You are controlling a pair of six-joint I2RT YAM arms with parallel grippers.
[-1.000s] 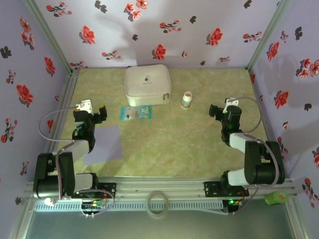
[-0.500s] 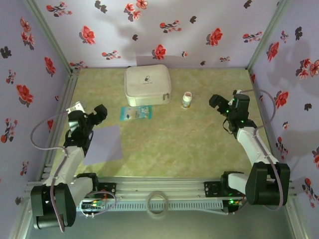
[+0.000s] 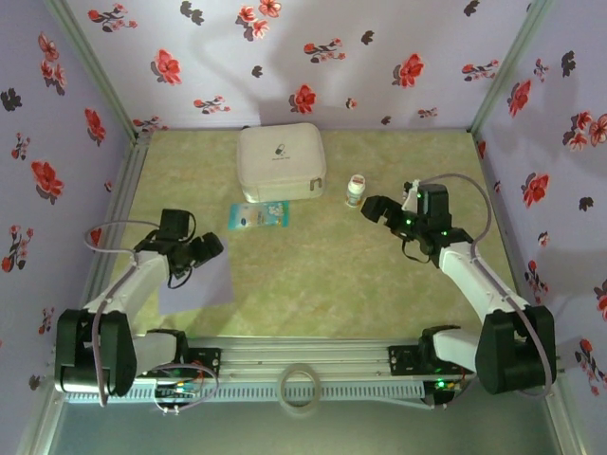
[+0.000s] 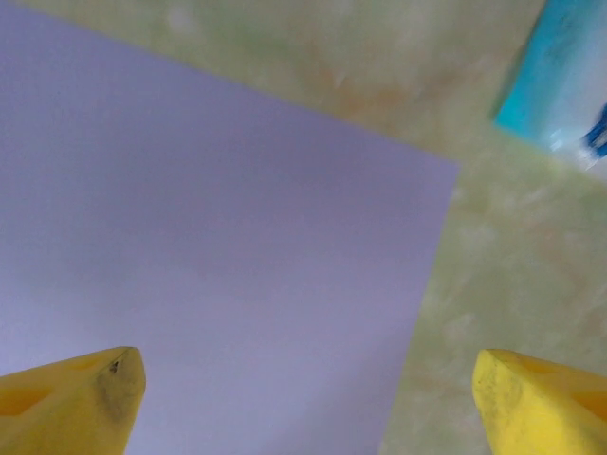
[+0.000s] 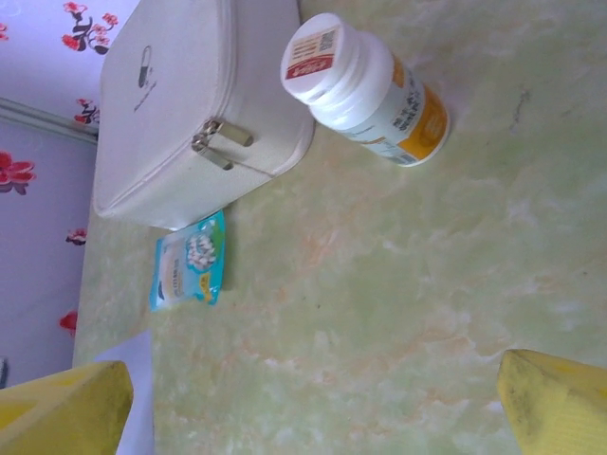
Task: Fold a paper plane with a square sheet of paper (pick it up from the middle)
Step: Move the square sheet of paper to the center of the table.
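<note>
I am hovering the left gripper [image 3: 207, 250], jaws spread and empty, above the far edge of the thin square lavender sheet of paper [image 3: 196, 284], lying flat and unfolded on the green marbled table [image 3: 332, 275]; the right gripper [image 3: 376, 209] is hanging released too, so pickup and every fold are waiting

Soft even light, faint shadows on the floral wall [image 3: 275, 47], wrist views bright, left wrist view soft-focused

Green marbled table [image 3: 332, 275] bears flat lavender paper sheet [image 3: 204, 289], white zip case [image 3: 281, 162], teal packet [image 3: 259, 215], pill bottle [image 3: 356, 191].
</note>
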